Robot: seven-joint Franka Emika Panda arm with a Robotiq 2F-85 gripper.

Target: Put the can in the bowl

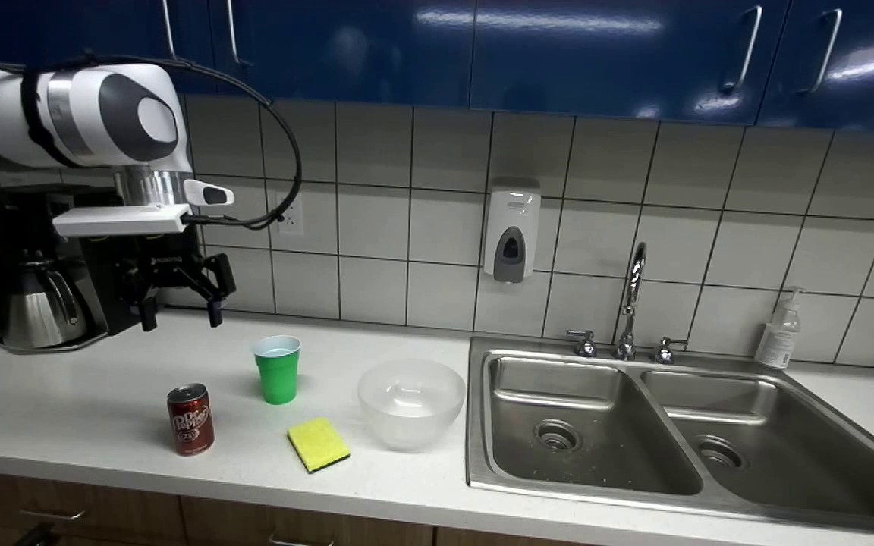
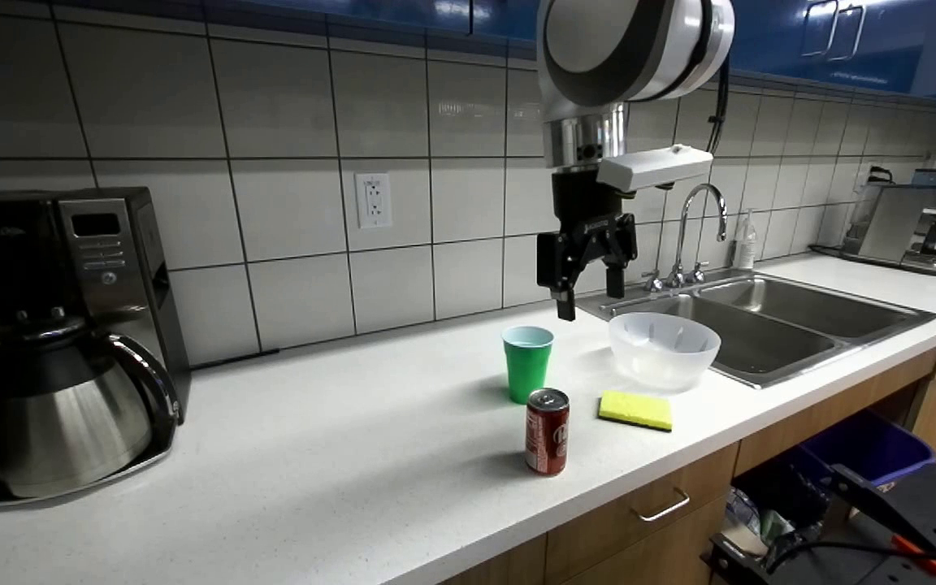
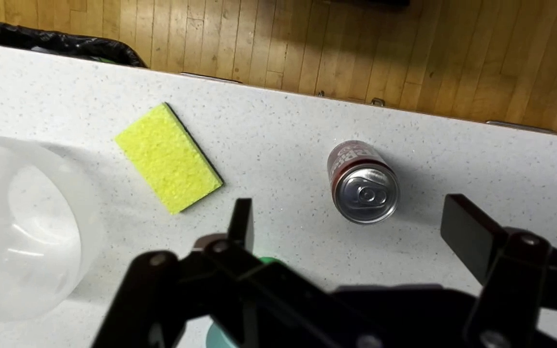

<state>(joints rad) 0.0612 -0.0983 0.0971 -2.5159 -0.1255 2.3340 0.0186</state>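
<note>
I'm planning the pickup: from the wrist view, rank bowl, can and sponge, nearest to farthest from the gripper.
1. Can: framed by the open gripper.
2. Sponge: off to the view's left.
3. Bowl: farther left, partly out of frame.

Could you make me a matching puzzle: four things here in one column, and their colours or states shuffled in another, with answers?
1. Dr Pepper can
2. sponge
3. bowl
4. robot gripper

A. whitish and translucent
B. open, above the counter
C. dark red, standing upright
D. yellow on top, lying flat

Pairs: 1-C, 2-D, 3-A, 4-B
</note>
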